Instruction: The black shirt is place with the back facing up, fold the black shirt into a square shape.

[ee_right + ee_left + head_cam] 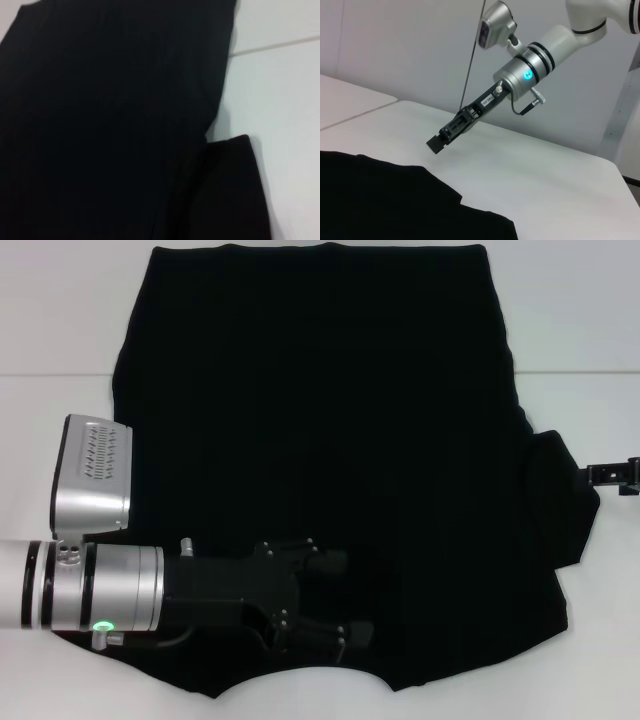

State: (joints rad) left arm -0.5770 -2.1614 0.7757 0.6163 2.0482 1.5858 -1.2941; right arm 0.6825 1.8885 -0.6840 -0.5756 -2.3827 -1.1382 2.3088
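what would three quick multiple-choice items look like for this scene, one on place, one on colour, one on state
1. Where is the left end effector?
A. Over the shirt's near edge
B. Off the table
C. Over the shirt's far edge

2. What colour is the table?
A. Brown
B. White
C. Green

3. How does the shirt's right sleeve lie?
A. Folded in over the body
C. Rolled into a ball
B. Spread out past the body's side

Answers:
1. A: the head view shows the end effector over the cloth near the edge closest to the robot.
2. B: bare tabletop around the shirt is white.
3. B: the sleeve sticks out sideways toward the right end effector, which is beside it at the table's right.
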